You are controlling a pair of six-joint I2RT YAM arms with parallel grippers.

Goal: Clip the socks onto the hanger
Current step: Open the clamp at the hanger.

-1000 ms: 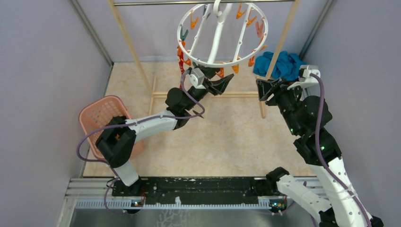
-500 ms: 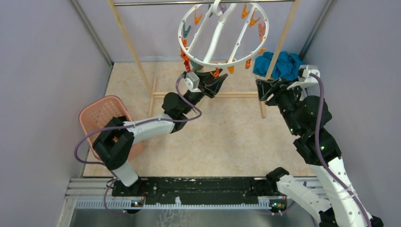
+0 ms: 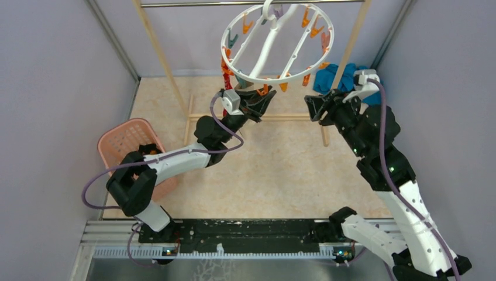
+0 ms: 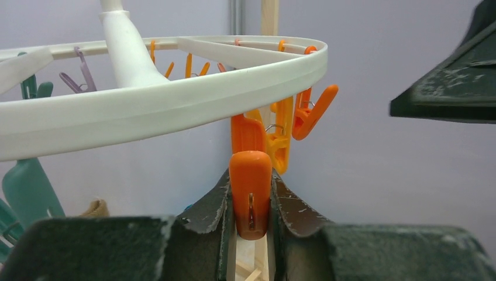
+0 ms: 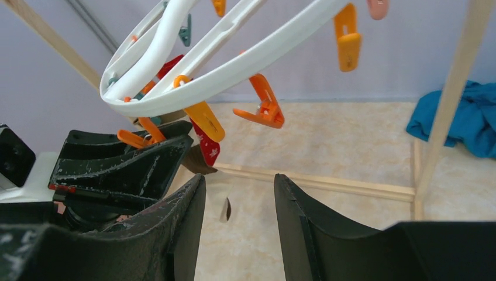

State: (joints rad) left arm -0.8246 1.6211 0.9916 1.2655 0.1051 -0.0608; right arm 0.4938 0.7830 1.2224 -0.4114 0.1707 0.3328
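Rack: I see the pale wooden frame at the far end of the floor, with a metal bar across its top.
Hanger: the round white ring hangs by its hook from that bar, far centre and tilted, with orange and teal clips around its rim.
Basket: a pink basket sits on the floor at the left, beside my left arm's elbow.
Cloth: a teal-blue heap lies far right, just behind the frame's right post.
Left gripper: raised under the near rim of the ring. On the wrist view its fingers are pressed in on both sides of one orange clip, gripping it.
Right gripper: it hovers to the right of the ring's near edge, apart from it. The jaws are spread wide with nothing between them.
Sock: a red patterned one dangles from the ring's left rim, just beside my left gripper. I cannot make out any others.
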